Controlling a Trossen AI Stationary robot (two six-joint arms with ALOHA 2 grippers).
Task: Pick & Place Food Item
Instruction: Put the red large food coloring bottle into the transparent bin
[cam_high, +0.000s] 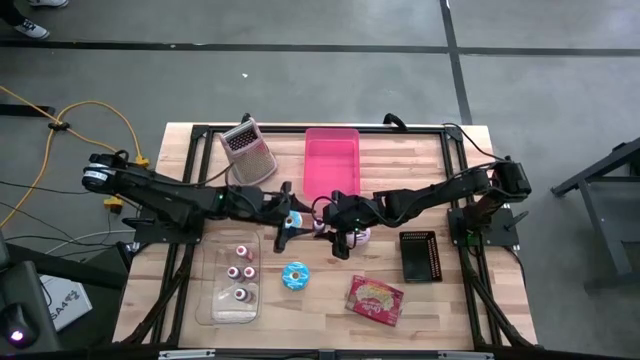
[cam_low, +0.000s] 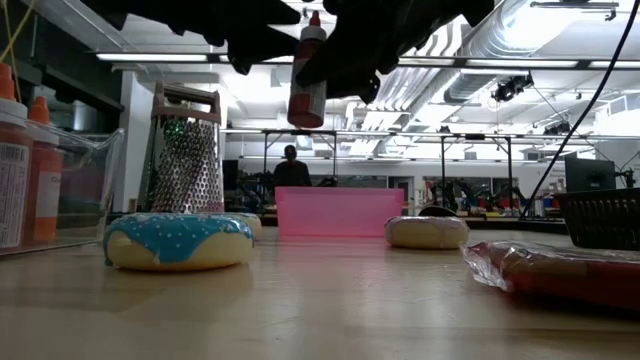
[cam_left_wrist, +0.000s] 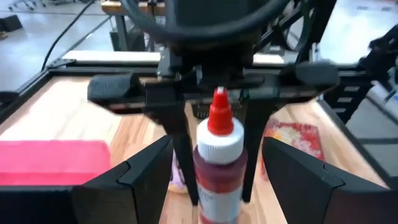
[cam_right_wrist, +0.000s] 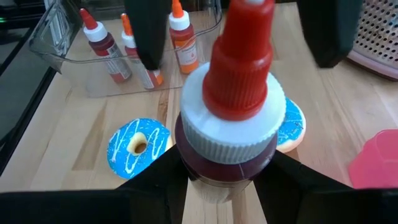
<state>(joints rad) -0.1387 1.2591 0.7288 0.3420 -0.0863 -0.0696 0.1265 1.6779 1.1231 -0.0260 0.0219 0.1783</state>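
Right gripper (cam_right_wrist: 227, 177) holds a small plastic squeeze bottle of dark red sauce with a white collar and red nozzle cap (cam_right_wrist: 236, 93); its two dark fingers clamp the bottle's body just below the collar. The bottle stands upright and hangs clear above the light wooden table (cam_high: 320, 300), over the middle of the surface, as the low view shows (cam_low: 307, 75).

Left gripper (cam_left_wrist: 214, 186) faces the same bottle from the opposite side. Its jaws stand wide, one on each side of the bottle, with a visible gap to the bottle on both sides.

Below the bottle, a blue-iced ring donut with white lines (cam_right_wrist: 138, 146) lies flat on the table. A second round iced item (cam_right_wrist: 292, 127) lies just beside the bottle's line of sight and is partly hidden by it. A clear plastic tray (cam_high: 213, 285) near the table's front-left holds further red-capped bottles (cam_high: 241, 272). A pink rectangular plastic bin (cam_high: 331, 160) sits at the far centre, with a metal box grater (cam_high: 248, 150) to its left. A black mesh basket (cam_high: 420, 256) and a red wrapped food packet (cam_high: 375, 299) lie on the right side.
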